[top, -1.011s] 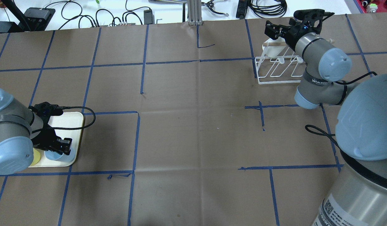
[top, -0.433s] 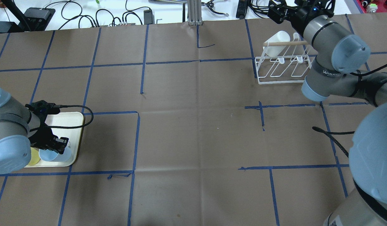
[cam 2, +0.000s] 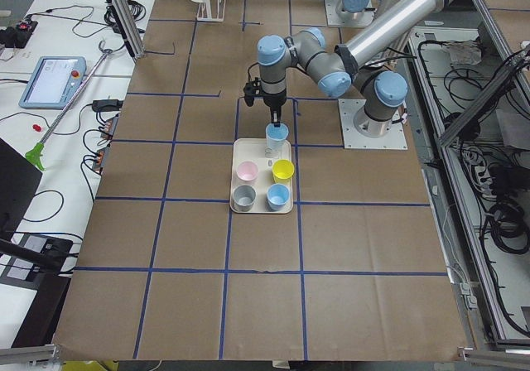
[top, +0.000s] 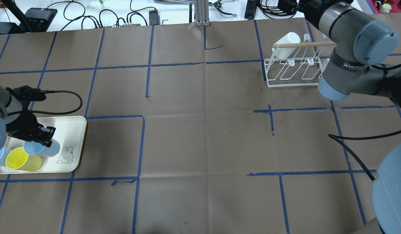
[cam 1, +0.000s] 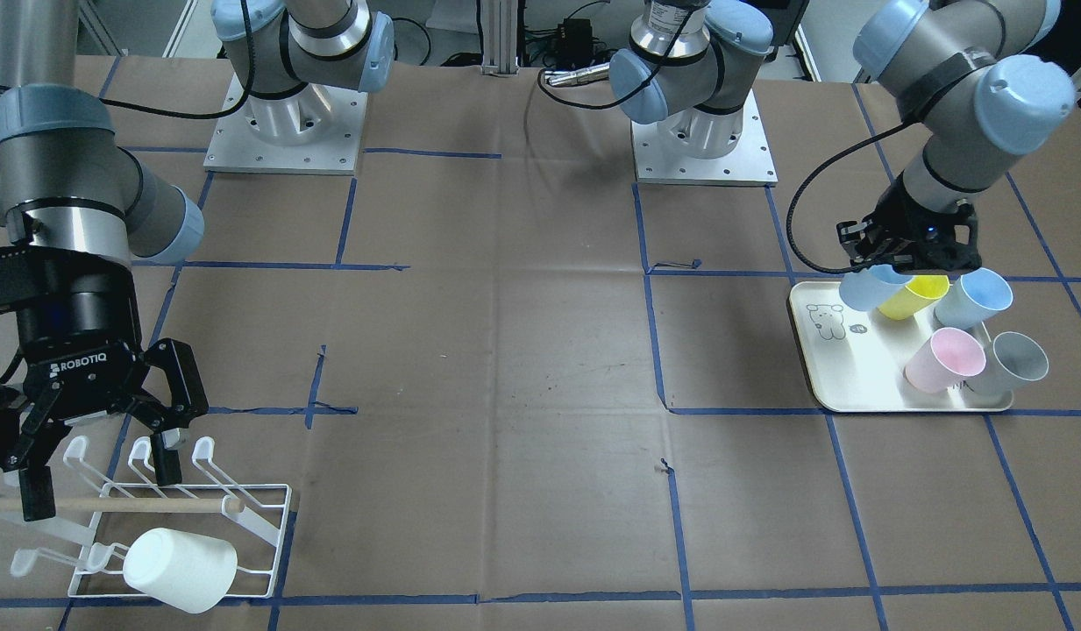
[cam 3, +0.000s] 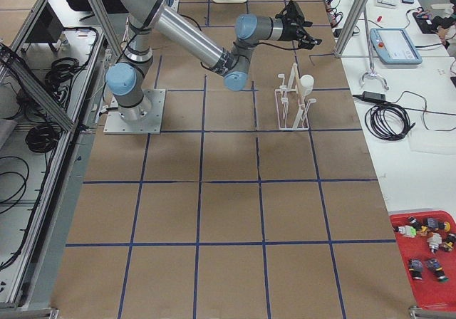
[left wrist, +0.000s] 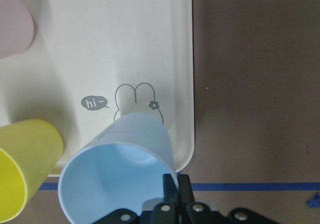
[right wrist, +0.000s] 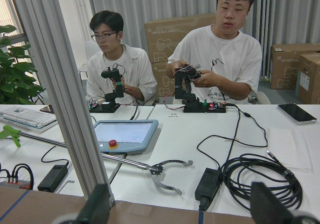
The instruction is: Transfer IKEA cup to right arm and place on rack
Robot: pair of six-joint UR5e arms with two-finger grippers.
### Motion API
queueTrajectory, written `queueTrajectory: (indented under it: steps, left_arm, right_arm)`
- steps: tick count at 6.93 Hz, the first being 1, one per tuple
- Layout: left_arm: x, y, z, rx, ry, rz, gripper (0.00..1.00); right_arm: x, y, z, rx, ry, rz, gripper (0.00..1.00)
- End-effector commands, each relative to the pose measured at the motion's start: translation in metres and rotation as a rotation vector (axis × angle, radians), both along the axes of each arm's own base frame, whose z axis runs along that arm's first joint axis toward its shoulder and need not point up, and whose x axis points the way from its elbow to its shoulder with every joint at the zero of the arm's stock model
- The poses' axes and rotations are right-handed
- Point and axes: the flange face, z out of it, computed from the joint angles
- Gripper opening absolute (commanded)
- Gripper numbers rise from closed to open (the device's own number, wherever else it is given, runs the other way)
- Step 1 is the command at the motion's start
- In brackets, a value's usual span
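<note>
Exterior front-facing view: at the upper right, the left gripper [cam 1: 906, 254] is clamped on the rim of a light blue cup [cam 1: 866, 289], which hangs tilted over the top edge of the cream tray [cam 1: 842, 390]. A yellow cup [cam 1: 913, 296] sits just beside it. At the lower left, the right gripper [cam 1: 93, 464] hangs with its fingers spread wide over the rack [cam 1: 273, 526], where a white cup [cam 1: 182, 570] sits at the bottom.

Overhead exterior view: the light blue cup [top: 41, 149] is at the far left and the rack [top: 291, 70] at the upper right, well apart. The frame's top edge cuts off most of the right gripper.

Exterior left view: under the near arm, the light blue cup [cam 2: 277, 132] looks raised clear of the tray.

Exterior right view: the right gripper [cam 3: 298, 28] sits above the rack, towards the top of the frame.

Left wrist-mounted view: at bottom centre, the fingers [left wrist: 184, 189] pinch only the thin rim. The cup's mouth faces the camera and its body slants toward the bunny drawing [left wrist: 135, 101].

Right wrist-mounted view: the right fingers [right wrist: 97, 206] show in the bottom corners, far apart, with nothing between them. Two people sit at a white table beyond.

The step in hand looks like carrying the cup to the middle for the hand-over. A rim pinch lets a light cup swing, so a smooth, slow carry would suit. The cup's wall should be offered free of the left fingers. The right gripper has to leave the rack, close around that wall, and hold firmly before the left lets go.
</note>
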Motion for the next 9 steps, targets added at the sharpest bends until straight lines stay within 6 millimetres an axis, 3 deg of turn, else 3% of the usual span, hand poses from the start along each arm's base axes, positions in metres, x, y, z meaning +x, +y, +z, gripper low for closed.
queueTrajectory:
  steps: [1,2,4,6,9]
  left_arm:
    - [0.009,-0.037,0.090,-0.034,0.046,0.029,0.00]
    - [0.010,-0.047,0.118,-0.046,0.068,0.029,0.00]
    - [-0.009,-0.087,0.140,-0.089,0.098,-0.030,0.00]
    - [-0.024,-0.109,0.141,-0.184,0.238,-0.033,0.00]
    - [-0.070,-0.146,0.133,-0.486,0.487,-0.147,0.00]
  right_arm:
    - [0.010,0.008,0.018,-0.010,-0.009,0.015,1.00]
    - [0.023,0.010,0.020,-0.005,-0.059,0.075,1.00]
    - [0.031,0.016,0.021,0.061,-0.248,0.101,1.00]
    - [0.039,0.022,0.025,0.108,-0.405,0.070,1.00]
    - [0.062,0.038,0.011,0.326,-0.885,-0.046,1.00]
